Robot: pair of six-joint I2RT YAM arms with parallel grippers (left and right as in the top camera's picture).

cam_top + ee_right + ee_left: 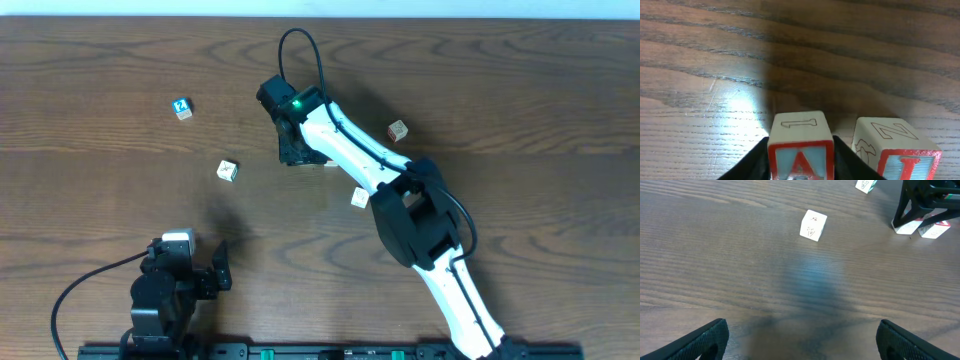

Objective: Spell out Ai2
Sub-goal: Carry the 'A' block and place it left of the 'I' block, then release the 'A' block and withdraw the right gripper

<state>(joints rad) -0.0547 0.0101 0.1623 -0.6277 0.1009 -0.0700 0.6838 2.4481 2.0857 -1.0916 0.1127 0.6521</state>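
In the right wrist view my right gripper [801, 167] is opening around the cube with the red-framed "A" [801, 150], low over the table. The cube with the red-framed "I" [900, 152] stands just to its right, a small gap between them. Overhead, the right gripper [297, 153] is at the table's middle and hides the A cube. The blue "2" cube [181, 108] lies apart, far to the left. My left gripper [215, 270] is open and empty near the front edge; its fingers frame bare wood [800, 340].
Pale whitish cubes lie loose: one left of centre [227, 171], also in the left wrist view [813, 225], one beside the right arm [360, 198], one behind it [398, 130]. Another cube [866, 185] sits at the top edge of the left wrist view.
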